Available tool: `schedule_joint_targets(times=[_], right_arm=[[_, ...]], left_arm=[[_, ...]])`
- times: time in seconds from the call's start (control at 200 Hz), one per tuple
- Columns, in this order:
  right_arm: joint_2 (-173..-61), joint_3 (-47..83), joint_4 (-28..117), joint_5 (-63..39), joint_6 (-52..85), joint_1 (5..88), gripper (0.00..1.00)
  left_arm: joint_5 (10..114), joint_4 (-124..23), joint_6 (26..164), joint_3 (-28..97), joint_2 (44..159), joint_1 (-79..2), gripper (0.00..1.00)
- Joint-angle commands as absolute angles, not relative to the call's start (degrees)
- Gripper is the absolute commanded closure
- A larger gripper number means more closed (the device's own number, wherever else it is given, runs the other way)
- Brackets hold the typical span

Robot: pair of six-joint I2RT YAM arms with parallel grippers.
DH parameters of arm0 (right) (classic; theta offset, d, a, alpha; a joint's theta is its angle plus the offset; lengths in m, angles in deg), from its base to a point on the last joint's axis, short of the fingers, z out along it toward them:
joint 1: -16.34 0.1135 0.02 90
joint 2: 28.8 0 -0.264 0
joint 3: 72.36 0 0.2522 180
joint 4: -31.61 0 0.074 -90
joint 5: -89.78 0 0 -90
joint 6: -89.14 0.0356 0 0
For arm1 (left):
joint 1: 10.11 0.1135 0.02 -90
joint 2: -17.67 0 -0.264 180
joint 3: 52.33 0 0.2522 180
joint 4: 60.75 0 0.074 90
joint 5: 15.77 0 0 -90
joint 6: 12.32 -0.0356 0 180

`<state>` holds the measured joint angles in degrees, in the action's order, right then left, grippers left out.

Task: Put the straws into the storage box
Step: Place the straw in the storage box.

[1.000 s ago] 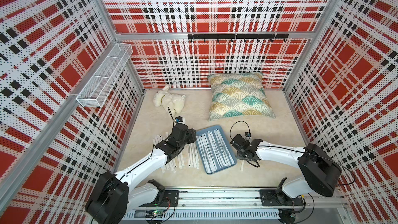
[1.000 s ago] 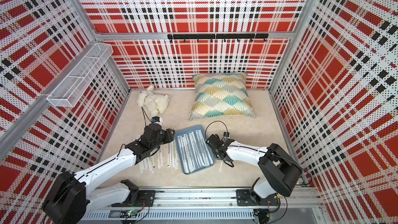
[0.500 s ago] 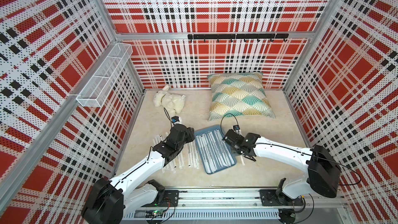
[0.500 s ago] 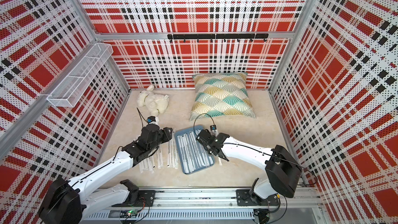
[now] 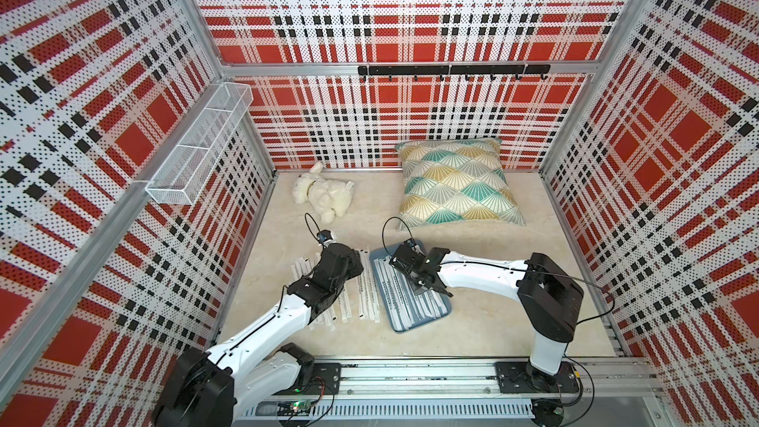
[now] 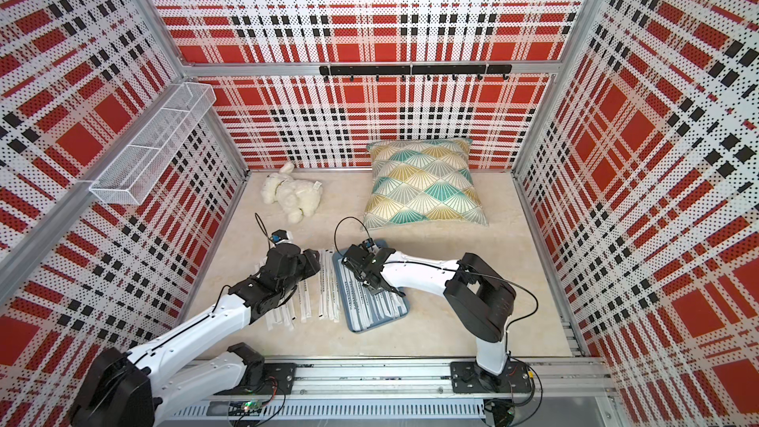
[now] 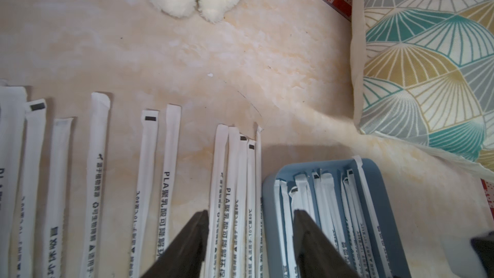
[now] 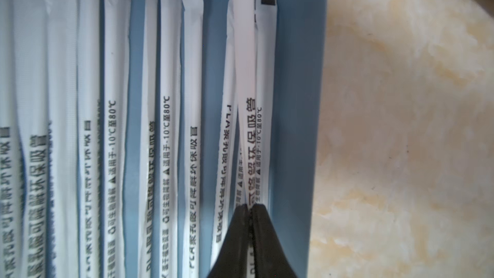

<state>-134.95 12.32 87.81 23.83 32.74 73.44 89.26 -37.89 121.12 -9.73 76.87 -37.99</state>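
Pinching one straw (image 8: 244,49) between jaws closed almost tight, the right gripper (image 8: 250,205) hangs over the box (image 8: 299,102), close to its right rim; the straw runs lengthwise along that rim and slants across two others lying beneath it, and its far end runs out of the wrist view. The box sits on the worktop (image 5: 493,322) near the front edge, about midway between the left and right edges, with one short end toward the front. Its floor is largely covered by straws (image 8: 115,76) laid side by side along its length. More straws (image 5: 363,297) lie loose on the worktop in a rough row between the box and the left edge, parallel to it, and the nearest lie just beside its left rim. The left gripper (image 7: 250,212) is above that spot with its jaws well apart and nothing between them, one finger over the loose straws and one over the box's left rim; it touches nothing. A pillow (image 5: 456,182) lies at the back edge toward the right corner, and a white plush toy (image 5: 324,197) lies toward the back left corner
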Motion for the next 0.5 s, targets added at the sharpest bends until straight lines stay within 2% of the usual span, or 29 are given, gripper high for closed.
schedule_joint_targets(times=[0.0, 0.261, 0.426, 0.496], right_arm=[[-136.99, 13.55, 86.42, 23.78, 31.22, 73.47, 0.85], [-138.20, 14.87, 87.66, 24.69, 31.48, 73.51, 0.76], [-133.24, 15.90, 91.15, 24.04, 32.67, 73.47, 0.70], [-129.88, 16.27, 92.15, 23.13, 33.85, 73.37, 0.67]], left_arm=[[88.85, -37.48, 121.19, -10.78, 75.80, -36.79, 0.44], [88.58, -37.72, 120.84, -10.97, 75.84, -36.38, 0.44], [88.87, -36.68, 120.74, -10.88, 75.88, -35.29, 0.45], [89.09, -35.71, 120.45, -10.73, 76.16, -34.66, 0.49]])
